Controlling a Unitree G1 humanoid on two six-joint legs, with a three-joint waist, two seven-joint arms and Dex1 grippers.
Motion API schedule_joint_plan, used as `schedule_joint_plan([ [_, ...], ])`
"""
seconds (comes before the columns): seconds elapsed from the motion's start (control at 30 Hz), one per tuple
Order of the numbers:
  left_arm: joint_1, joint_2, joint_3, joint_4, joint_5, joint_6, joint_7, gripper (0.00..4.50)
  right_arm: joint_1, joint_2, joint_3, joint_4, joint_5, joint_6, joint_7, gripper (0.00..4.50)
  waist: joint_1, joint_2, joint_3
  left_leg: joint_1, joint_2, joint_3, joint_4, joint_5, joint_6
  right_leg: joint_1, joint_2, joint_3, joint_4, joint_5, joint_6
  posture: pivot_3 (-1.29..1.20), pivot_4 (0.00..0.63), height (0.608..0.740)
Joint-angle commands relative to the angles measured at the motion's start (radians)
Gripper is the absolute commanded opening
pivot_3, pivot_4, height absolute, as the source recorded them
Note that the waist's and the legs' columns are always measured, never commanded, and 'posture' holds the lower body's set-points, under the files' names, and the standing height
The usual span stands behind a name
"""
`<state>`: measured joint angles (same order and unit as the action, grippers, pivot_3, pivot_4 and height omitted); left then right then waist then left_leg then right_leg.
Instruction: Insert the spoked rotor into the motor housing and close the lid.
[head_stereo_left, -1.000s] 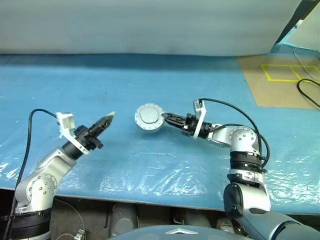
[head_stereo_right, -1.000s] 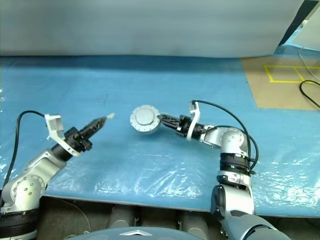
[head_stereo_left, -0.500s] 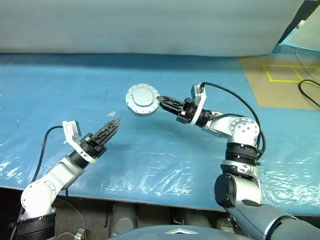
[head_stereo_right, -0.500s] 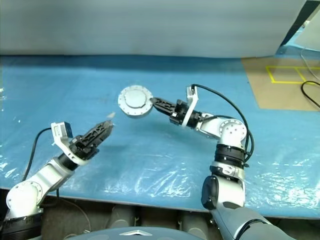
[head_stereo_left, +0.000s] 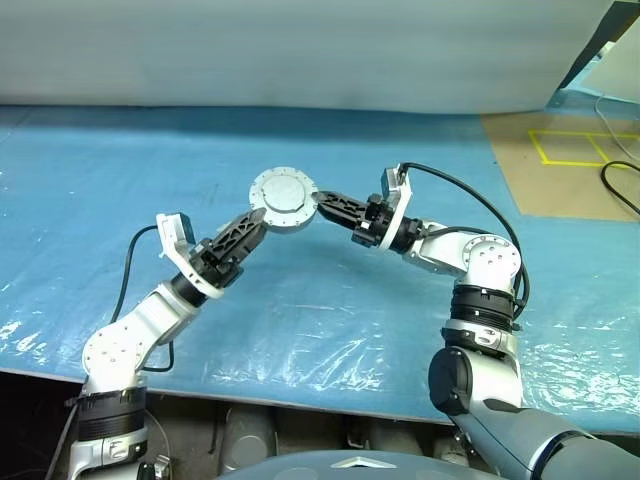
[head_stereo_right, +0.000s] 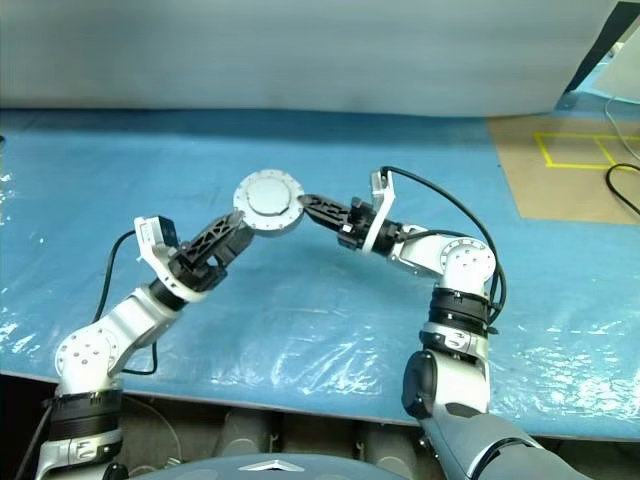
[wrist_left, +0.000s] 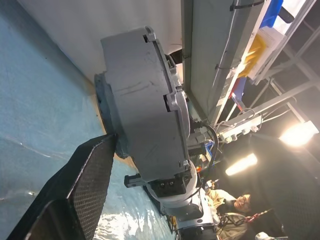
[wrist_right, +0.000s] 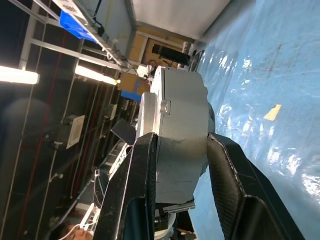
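Two claws meet the motor housing (head_stereo_left: 283, 199): right (head_stereo_left: 322, 203) clamped, left (head_stereo_left: 256, 220) spread.

left gripper (head_stereo_left: 256, 219): wide open, reaching up toward centre
right gripper (head_stereo_left: 318, 200): clamped, arm angled left

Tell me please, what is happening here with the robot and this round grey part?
The right gripper is clamped on the rim of the closed motor housing, a round grey disc, and holds it in the air above the blue table cover. The left gripper is open and sits at the opposite edge of the housing, one finger beside it, not gripping it.
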<state>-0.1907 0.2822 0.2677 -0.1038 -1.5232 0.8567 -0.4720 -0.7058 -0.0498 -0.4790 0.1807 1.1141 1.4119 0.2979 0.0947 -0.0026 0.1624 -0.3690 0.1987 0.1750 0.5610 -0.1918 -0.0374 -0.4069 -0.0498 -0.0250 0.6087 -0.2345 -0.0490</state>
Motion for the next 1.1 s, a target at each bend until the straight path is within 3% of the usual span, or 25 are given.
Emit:
schedule_joint_plan([
  [0.03, -0.069, -0.040, 0.013, 0.038, -0.006, -0.028, 0.003, 4.48, -0.017, 0.010, 0.003, -0.058, 0.083, 0.004, 0.011, 1.17, 0.000, 0.000, 0.000, 0.000, 0.000, 0.000, 0.000, 0.000, 0.000, 0.000, 0.000, 0.000, 0.000, 0.000, 0.000, 0.00, 0.150, 0.740],
  [0.37, -0.161, -0.086, -0.018, 0.141, 0.096, -0.011, -0.052, 4.48, -0.001, -0.002, 0.023, -0.068, 0.103, -0.005, -0.003, 1.17, 0.000, 0.000, 0.000, -0.001, -0.001, -0.001, 0.000, 0.000, 0.000, 0.000, 0.000, 0.000, 0.000, 0.000, 0.001, 0.00, 0.150, 0.740],
  [0.77, -0.044, -0.015, 0.017, 0.093, 0.144, 0.048, -0.115, 4.48, 0.009, 0.000, 0.039, -0.069, 0.103, -0.024, -0.010, 1.17, -0.001, 0.000, 0.000, -0.001, -0.001, -0.001, 0.000, 0.000, 0.000, 0.000, 0.000, 0.000, 0.000, 0.000, 0.001, 0.00, 0.150, 0.740],
  [1.1, -0.088, -0.029, 0.044, 0.139, 0.172, 0.028, -0.140, 4.48, 0.011, -0.004, 0.056, -0.064, 0.107, -0.026, -0.007, 1.17, 0.002, 0.000, 0.000, -0.001, -0.001, -0.001, 0.001, 0.000, 0.000, 0.001, -0.002, 0.000, 0.000, 0.001, 0.002, 0.00, 0.150, 0.740],
])
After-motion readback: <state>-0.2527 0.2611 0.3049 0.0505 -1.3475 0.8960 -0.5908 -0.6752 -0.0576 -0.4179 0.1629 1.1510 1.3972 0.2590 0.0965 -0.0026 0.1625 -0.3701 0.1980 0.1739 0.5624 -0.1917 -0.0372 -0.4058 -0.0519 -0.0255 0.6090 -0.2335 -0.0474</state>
